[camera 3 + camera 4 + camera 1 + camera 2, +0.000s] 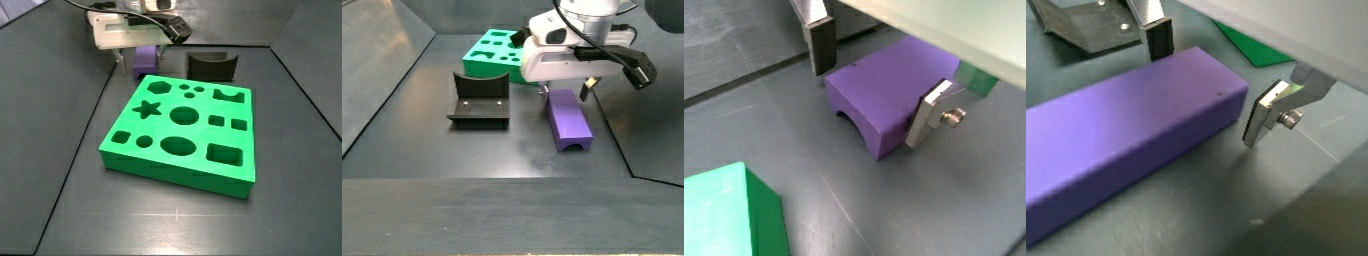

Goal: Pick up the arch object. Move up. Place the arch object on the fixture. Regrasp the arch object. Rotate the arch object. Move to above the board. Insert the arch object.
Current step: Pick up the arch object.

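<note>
The purple arch object point(571, 126) lies flat on the dark floor, its arch notch facing sideways at one end point(885, 100). My gripper point(875, 80) is open and lowered over that end, with one finger on each side. One silver finger point(930, 115) sits against the block's side, and the other finger point(819, 48) stands a little apart from it. The long body of the arch object point(1126, 120) runs away from my gripper point(1213, 78). The fixture point(478, 100) stands beside the block. The green board point(174, 172) lies beyond my gripper point(565, 94).
The dark fixture point(211, 65) stands behind the board's far edge, near the back wall. A corner of the board point(731, 215) shows close to the arch object, and the board's edge point(1247, 45) also shows. Dark walls enclose the floor on all sides.
</note>
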You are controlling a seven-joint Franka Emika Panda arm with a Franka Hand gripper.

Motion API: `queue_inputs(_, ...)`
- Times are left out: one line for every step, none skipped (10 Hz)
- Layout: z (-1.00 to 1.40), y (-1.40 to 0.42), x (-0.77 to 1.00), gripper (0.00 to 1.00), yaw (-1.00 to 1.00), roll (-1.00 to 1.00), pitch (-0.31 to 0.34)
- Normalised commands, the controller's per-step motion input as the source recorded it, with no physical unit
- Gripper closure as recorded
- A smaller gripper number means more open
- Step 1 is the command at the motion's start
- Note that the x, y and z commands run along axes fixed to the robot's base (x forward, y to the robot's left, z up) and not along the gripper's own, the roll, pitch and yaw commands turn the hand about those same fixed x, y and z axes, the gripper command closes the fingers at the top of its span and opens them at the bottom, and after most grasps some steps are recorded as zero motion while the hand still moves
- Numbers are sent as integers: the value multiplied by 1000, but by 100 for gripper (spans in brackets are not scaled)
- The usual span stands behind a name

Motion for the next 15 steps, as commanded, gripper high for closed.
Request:
queue_inputs(-74, 23, 286, 0, -269, 24, -16)
queue_inputs(-23, 449, 463, 0, -383, -53, 161)
queue_inputs(-206, 351, 0, 0, -614, 0, 213)
queue_inputs(0, 0, 0, 0, -326, 46, 29)
queue_inputs(0, 0, 0, 0, 0, 7, 0)
queue_inputs(0, -100, -200, 0, -94, 47, 0)
queue_inputs(0, -49, -6, 0, -74, 14, 0)
queue_inputs(-11, 0, 0, 0, 0, 0, -14)
queue_inputs(-54, 0, 0, 0, 0, -13, -60)
queue_inputs(0, 0, 26, 0, 0, 0, 0)
queue_inputs(0, 0, 14, 100, 0, 0, 0)
queue_inputs(0, 0, 0, 100, 0, 0, 0)
queue_inputs(0, 0, 0, 100, 0, 0, 0)
queue_inputs(0, 0, 0, 100, 0, 0, 0)
queue_inputs(0, 0, 0, 100, 0, 0, 0)
